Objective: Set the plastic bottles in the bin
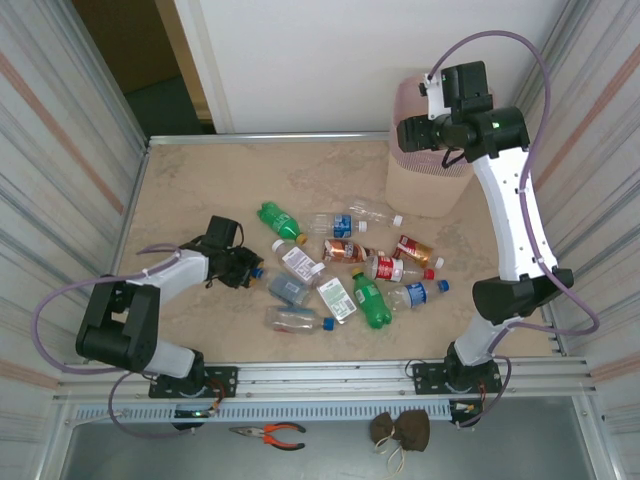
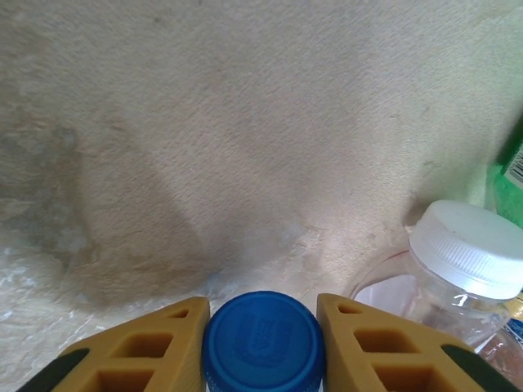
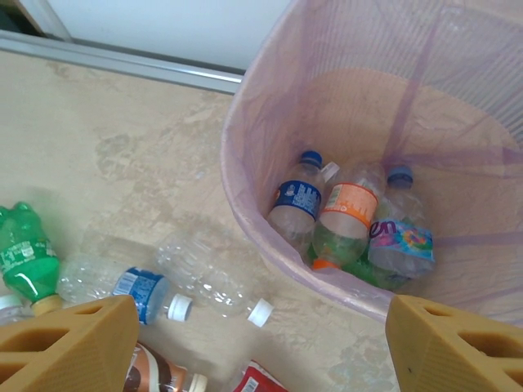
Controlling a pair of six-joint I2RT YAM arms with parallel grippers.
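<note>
Bottles (image 3: 204, 282) clear glossy plastic; bin (image 3: 253, 163) thin translucent pink plastic; table (image 2: 245, 122) matt, mottled beige.

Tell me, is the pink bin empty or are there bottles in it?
Not empty. Looking down into the bin, at least three bottles lie at its bottom, among them a blue-labelled bottle and an orange-labelled bottle.

Robot lab cell: corrugated panel walls (image 1: 60, 150), aluminium rail (image 1: 330, 375), pliers (image 1: 268, 433).

We see bottles (image 1: 372, 300) strewn at worktop (image 1: 200, 190) centre, bin (image 1: 425, 190) behind them far right, more bottles (image 3: 347, 216) inside; left hand (image 1: 246, 268) astride cap (image 2: 261, 339) at pile's left.
</note>
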